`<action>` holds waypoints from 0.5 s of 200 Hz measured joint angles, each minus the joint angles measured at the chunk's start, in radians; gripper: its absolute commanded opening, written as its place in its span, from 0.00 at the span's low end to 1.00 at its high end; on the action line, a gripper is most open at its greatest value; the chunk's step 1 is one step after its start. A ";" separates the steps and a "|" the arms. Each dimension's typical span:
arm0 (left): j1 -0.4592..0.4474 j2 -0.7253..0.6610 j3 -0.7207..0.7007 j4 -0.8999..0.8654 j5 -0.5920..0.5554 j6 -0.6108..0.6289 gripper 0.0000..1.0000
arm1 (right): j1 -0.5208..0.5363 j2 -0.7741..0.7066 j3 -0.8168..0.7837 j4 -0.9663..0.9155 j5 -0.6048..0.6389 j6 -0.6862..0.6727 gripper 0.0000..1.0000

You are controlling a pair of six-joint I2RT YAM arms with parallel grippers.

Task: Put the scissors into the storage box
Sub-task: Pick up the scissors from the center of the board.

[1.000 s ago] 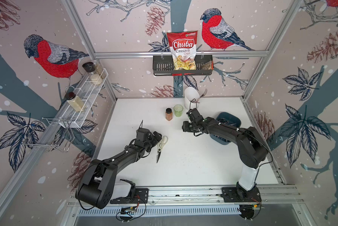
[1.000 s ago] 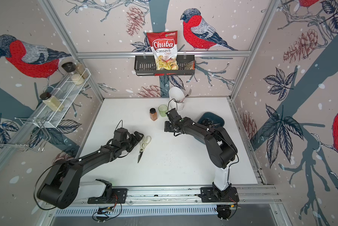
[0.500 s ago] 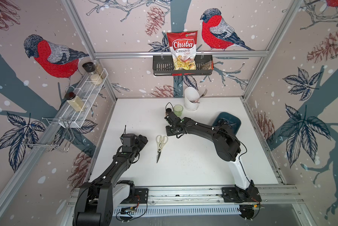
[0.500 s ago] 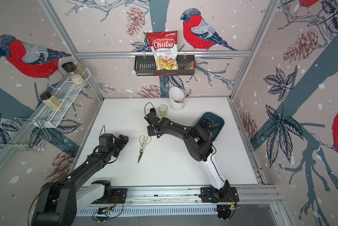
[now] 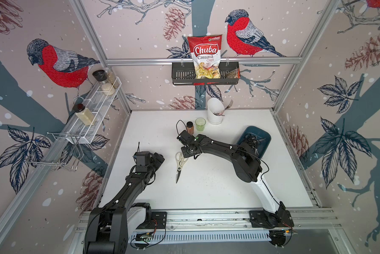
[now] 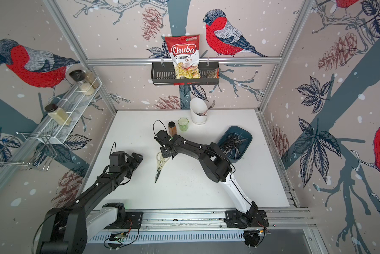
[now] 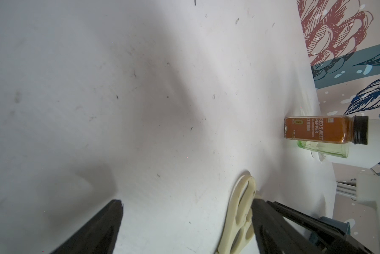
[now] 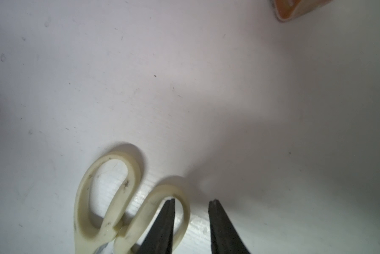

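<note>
Spanning the cell floor, the white table (image 5: 206, 193) is seen beneath both grippers. The storage box (image 5: 264, 144) is set well behind the right gripper (image 8: 192, 201), back along its arm, and a tangle of dark-handled scissors (image 6: 230, 140) is contained in it. The cream-handled shears (image 5: 179, 161) are laid flat on the table outside the box, with handles directly under that gripper and blades pointed away from it toward the arm bases. The right fingers (image 8: 166, 220) are spread: one is placed inside a handle loop and the other outside it, so the loop's rim is straddled, but no pinch on it can be seen. The left gripper (image 7: 185, 201) is held just beside the shears' handles, apart from them, and its fingers (image 7: 101, 226) are spread wide over bare table. A green cup (image 5: 200, 124) and a spice bottle (image 5: 189, 128) are stood upright just beyond the right fingers.
</note>
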 measured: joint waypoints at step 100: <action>0.000 -0.012 -0.007 0.000 0.002 0.006 0.95 | 0.008 0.027 0.006 -0.017 0.016 -0.019 0.29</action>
